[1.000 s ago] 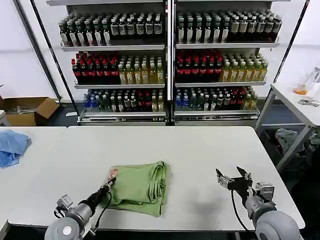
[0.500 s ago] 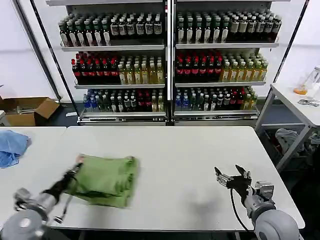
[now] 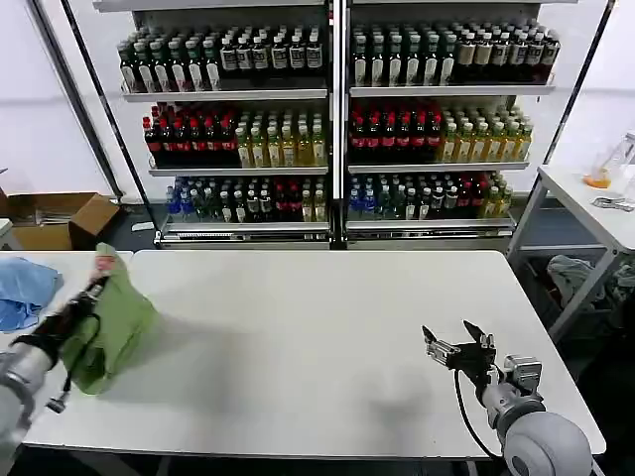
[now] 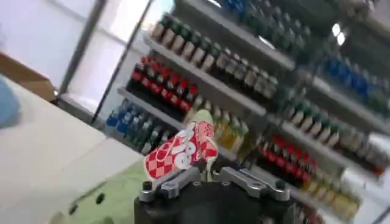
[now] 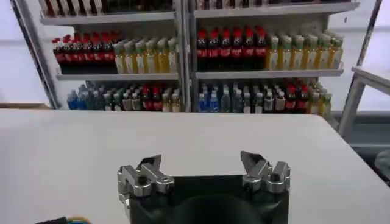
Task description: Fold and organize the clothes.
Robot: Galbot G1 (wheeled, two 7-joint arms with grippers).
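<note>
The folded light green shirt [image 3: 114,322] hangs bunched at the left edge of the white table [image 3: 327,337], lifted off the surface. My left gripper [image 3: 94,288] is shut on its upper corner. In the left wrist view the red-and-white checkered print [image 4: 180,149] sticks up from between the closed jaws of the left gripper [image 4: 207,173], with green fabric [image 4: 116,195] trailing below. My right gripper [image 3: 458,347] hovers open and empty over the table's front right part; in the right wrist view the right gripper [image 5: 204,170] has its fingers spread wide above bare tabletop.
A light blue cloth [image 3: 25,291] lies on the neighbouring table at far left. Shelves of bottles [image 3: 332,119] stand behind the table. A cardboard box [image 3: 55,218] sits on the floor at left, and another white table [image 3: 595,208] stands at right.
My left gripper has carried the green shirt from the front middle of the table leftward and up to the left edge. The right gripper has barely moved.
</note>
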